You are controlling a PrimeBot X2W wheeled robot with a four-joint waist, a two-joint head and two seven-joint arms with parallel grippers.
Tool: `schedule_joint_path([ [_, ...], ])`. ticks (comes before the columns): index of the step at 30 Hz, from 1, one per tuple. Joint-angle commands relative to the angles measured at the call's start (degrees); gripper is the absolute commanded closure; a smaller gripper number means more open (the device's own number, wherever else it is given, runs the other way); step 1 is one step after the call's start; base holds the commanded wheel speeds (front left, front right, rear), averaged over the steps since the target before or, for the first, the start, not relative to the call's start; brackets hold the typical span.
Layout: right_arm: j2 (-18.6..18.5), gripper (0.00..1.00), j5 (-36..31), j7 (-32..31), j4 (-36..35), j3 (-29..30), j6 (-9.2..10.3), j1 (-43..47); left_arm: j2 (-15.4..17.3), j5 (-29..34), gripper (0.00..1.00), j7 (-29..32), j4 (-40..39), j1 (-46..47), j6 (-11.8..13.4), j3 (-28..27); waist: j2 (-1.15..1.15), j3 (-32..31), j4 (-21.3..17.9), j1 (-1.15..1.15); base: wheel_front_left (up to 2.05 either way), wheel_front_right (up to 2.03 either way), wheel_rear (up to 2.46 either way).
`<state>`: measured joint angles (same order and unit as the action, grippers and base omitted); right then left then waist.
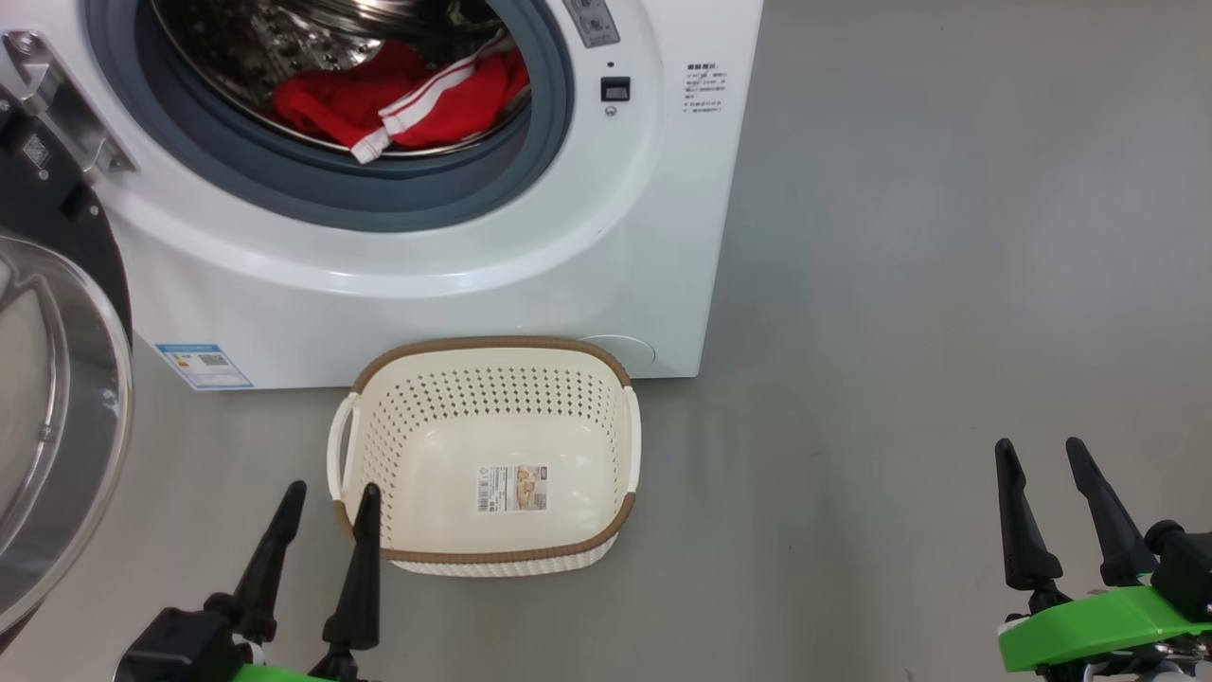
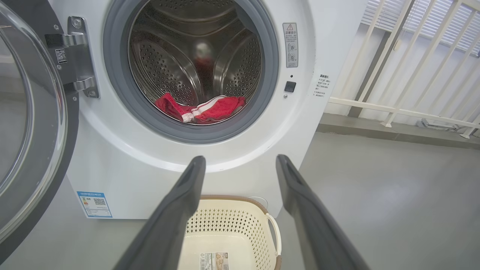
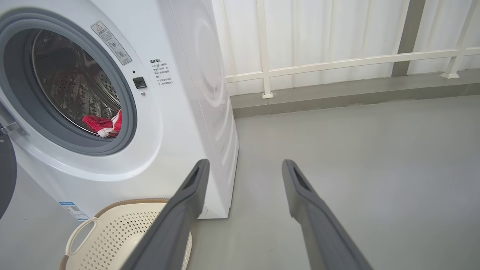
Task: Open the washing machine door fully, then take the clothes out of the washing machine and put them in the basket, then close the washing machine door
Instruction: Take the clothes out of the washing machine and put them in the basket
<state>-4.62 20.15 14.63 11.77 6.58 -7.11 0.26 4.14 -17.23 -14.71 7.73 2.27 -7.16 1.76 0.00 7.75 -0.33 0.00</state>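
Both grippers are empty, jaws spread: the left gripper [image 1: 332, 487] by the basket's [image 1: 492, 343] near-left corner, the right gripper [image 1: 1040, 442] well off right. The basket sits mouth up, long axis crosswise, just before the washing machine [image 1: 426, 313]. Beyond, the clothes [image 1: 379, 99] lie crosswise at the drum's mouth; the washing machine door [image 1: 57, 426] stands swung left.

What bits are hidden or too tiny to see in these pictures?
Clothes, head view: bunched together, so their number is unclear.
Door, head view: cut off by the left edge.
Basket, left wrist view: partly behind the left gripper.
Basket label, head view: print too small to read.
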Motion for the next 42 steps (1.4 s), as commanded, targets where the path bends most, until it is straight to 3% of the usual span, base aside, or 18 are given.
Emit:
schedule_joint_path([
  [1, -0.42, 0.00, -0.02, 0.37, -1.60, -1.02, -0.37, -0.28, 0.97, -0.01, 0.00, -0.29, -1.74, 0.72, -0.33, -1.73, 0.00, -0.16, 0.16, 0.00, 0.00, 0.00, 0.00],
  [14, -0.63, 0.00, -0.12, 0.37, -1.79, -1.35, -0.37, 0.04, 1.01, -0.20, 0.00, -0.29, -2.98, 0.56, -0.33, -1.42, 0.00, -0.50, 0.96, 0.00, 0.07, -0.07, 0.01],
  [42, -0.48, 0.00, 0.04, 0.37, -1.68, -2.01, -0.37, -0.78, 0.66, 0.06, 0.00, -0.29, -2.27, 1.62, -0.33, -2.42, 0.00, 0.39, 1.09, 0.00, 0.72, -0.72, 0.00],
])
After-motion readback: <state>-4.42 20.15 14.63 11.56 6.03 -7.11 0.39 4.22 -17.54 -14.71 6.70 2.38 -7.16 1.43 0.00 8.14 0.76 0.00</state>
